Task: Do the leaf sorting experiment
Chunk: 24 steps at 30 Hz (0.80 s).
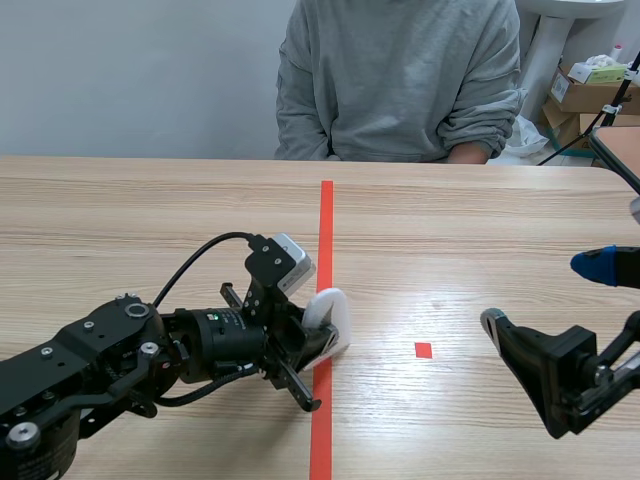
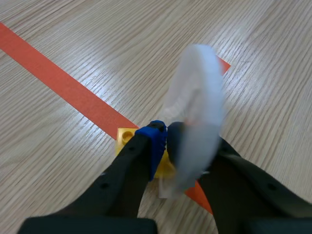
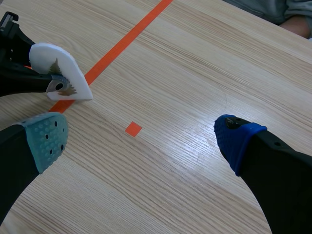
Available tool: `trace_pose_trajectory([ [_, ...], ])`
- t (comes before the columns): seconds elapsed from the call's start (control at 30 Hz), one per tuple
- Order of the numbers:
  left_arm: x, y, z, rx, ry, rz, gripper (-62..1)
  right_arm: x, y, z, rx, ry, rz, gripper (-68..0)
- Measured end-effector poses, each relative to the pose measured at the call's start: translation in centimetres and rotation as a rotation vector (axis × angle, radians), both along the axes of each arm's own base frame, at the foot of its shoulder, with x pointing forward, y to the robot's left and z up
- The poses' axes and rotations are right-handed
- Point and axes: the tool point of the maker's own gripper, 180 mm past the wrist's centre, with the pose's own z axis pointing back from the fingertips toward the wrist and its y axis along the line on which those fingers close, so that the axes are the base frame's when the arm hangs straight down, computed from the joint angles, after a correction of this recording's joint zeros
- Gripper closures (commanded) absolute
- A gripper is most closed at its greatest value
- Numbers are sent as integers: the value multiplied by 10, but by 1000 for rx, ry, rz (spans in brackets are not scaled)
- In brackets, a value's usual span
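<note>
Table (image 1: 150, 210) | left gripper (image 2: 165, 140) clamps leaf card (image 2: 197, 97) | right gripper (image 3: 142, 140) spread, apart

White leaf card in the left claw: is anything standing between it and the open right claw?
Nothing visible does. The white leaf card, gripped in the left claw, and the right claw have only bare table between them, with a flat orange-red tape square.

White leaf card (image 3: 66, 73), brown leaf print on its face, stood on edge in left gripper (image 2: 165, 140), over orange tape line (image 1: 325, 230); apparently seated on small yellow block (image 2: 126, 137).
</note>
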Motion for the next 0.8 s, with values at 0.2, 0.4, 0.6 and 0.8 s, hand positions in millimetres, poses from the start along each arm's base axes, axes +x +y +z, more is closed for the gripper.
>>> trace_pose_trajectory([
  [0.2, 0, 0, 0, -2, -2, 0, -42, 0, 0, 0, 0, 0, 0, -619],
  [0.4, 1, 0, 1, -9, 1, 2, -42, 0, 0, 0, 0, 0, 0, -619],
  [0.6, 7, 4, 21, -33, -13, -4, -42, 0, 0, 0, 0, 0, 0, -619],
  [0.8, 58, 50, 46, -34, -95, 209, -42, 0, 0, 0, 0, 0, 0, -619],
])
